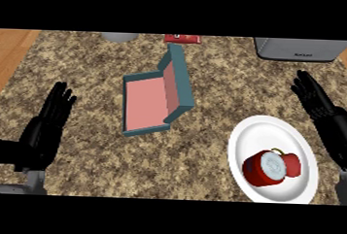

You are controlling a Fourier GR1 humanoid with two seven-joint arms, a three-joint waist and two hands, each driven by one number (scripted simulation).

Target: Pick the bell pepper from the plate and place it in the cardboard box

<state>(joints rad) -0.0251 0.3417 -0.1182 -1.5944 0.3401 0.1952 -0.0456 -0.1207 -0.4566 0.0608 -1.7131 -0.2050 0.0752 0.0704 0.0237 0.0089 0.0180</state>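
Well, the speckled brown stone surface [207,66] takes up nearly everything here, with a strip of pale wood showing past it at either side. Using the white plate [241,141] as my marker: up and to its left lies the box [149,104], pink inside with teal walls, its lid standing open at the right; it looks little like cardboard, but it is the only box about. Far above the plate, at the back edge, sits a grey appliance [302,49]; left of that a small red item [183,38] and a pale round thing [120,37], both cut off, so I cannot tell what they are.

The plate sits low and to the right. On it, near its middle, rests the bell pepper [273,168], red and glossy, lying on its side with a paler cut face turned up and a thin stem near the top.

I would judge it light, fairly stiff yet hollow, with a smooth skin that may slip. The rounded red flanks, taken from either side, look the best hold; the stem seems too thin.

The right hand [317,100] hangs just beside the plate's upper right, fingers straight and released, holding nothing. The left hand [46,126] rests well left of the plate, past the box, fingers up and open too.
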